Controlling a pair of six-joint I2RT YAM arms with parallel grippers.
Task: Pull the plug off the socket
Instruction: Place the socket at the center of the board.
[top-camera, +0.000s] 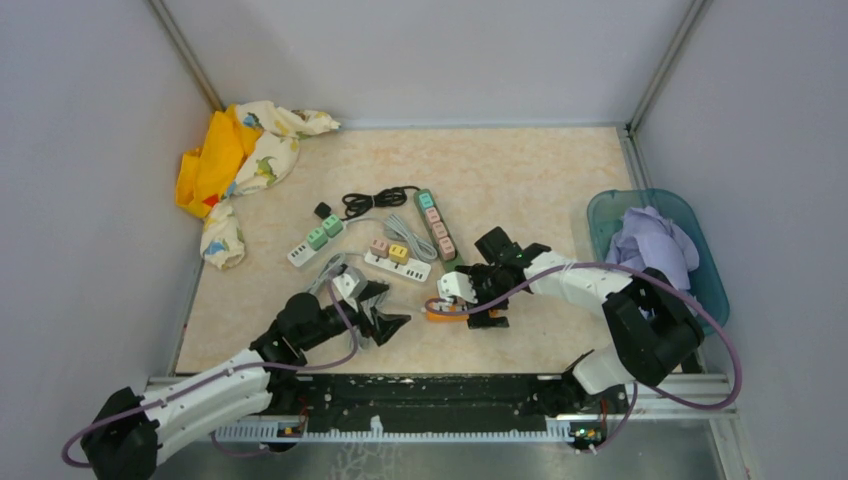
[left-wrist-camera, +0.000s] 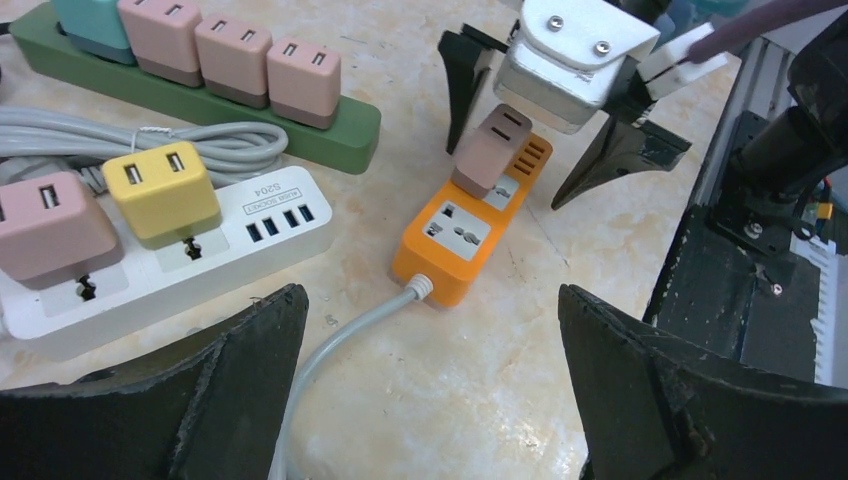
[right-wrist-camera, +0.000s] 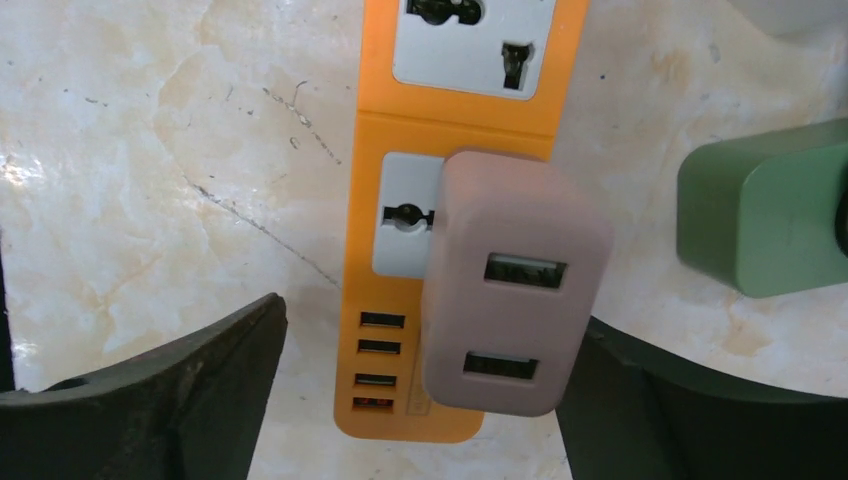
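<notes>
Right wrist view: mauve plug (right-wrist-camera: 515, 300) lies skewed across the orange power strip (right-wrist-camera: 460, 125), half covering a socket (right-wrist-camera: 405, 215).
Right tool (right-wrist-camera: 430, 320): spread either side of the plug, pinching nothing.
Left tool (left-wrist-camera: 430, 295): spread wide, left of the strip, empty.
Progress: plug looks tilted and unseated; pins hidden, so lifting it clear may remain.

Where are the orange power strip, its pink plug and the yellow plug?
orange power strip (left-wrist-camera: 455, 225): left wrist view, free socket face.
pink plug (right-wrist-camera: 512, 318): right wrist view, top face.
yellow plug (left-wrist-camera: 160, 188): left wrist view, top face.
</notes>
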